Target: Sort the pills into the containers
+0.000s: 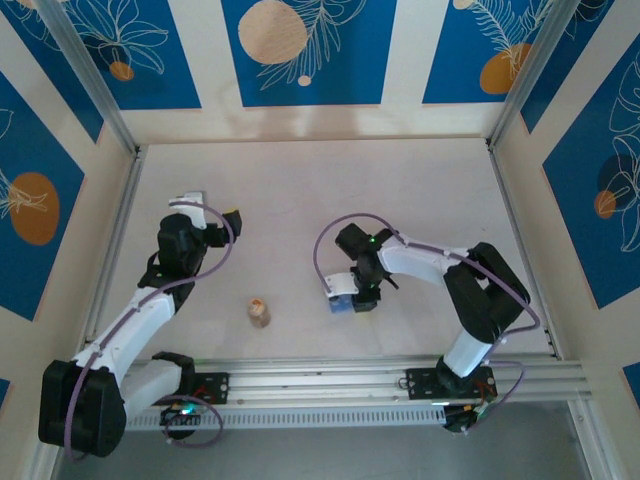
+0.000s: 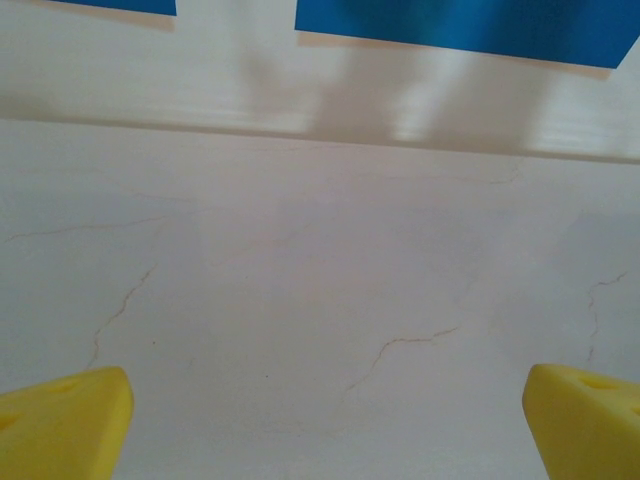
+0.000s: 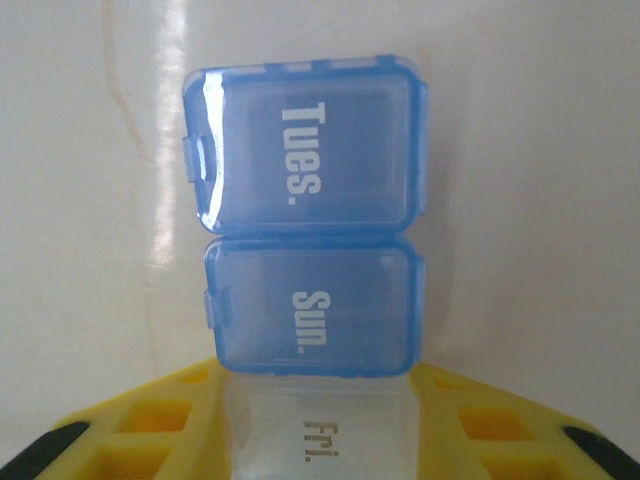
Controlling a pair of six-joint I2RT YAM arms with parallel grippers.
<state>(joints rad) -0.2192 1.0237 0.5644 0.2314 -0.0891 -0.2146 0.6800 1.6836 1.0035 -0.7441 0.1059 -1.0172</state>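
1. Right claw (image 3: 320, 420) sits at the near end of the pill box (image 3: 310, 220). Its yellow fingers (image 3: 150, 425) press in on either side of the box's clear "Fri." compartment (image 3: 318, 445), so it looks to be pinching the box where it lies flat on the table (image 1: 400, 190).
2. Left claw (image 2: 325, 420) is spread wide over bare tabletop, well off to the left of the pill box, with nothing between its fingers.
3. A small vial (image 1: 259, 312) stands on the table left of the pill box and apart from it. The pills (image 1: 259, 317) show as a tan mass inside the vial.
4. On the pill box, the blue "Tues." lid (image 3: 305, 150) and "Sun." lid (image 3: 312, 305) look shut, and I can make out no pill in any compartment.
5. By my reading the sorting has barely begun. The pills sit together in the vial, so the compartments have yet to be opened, the vial picked up, and the pills shared out among them.
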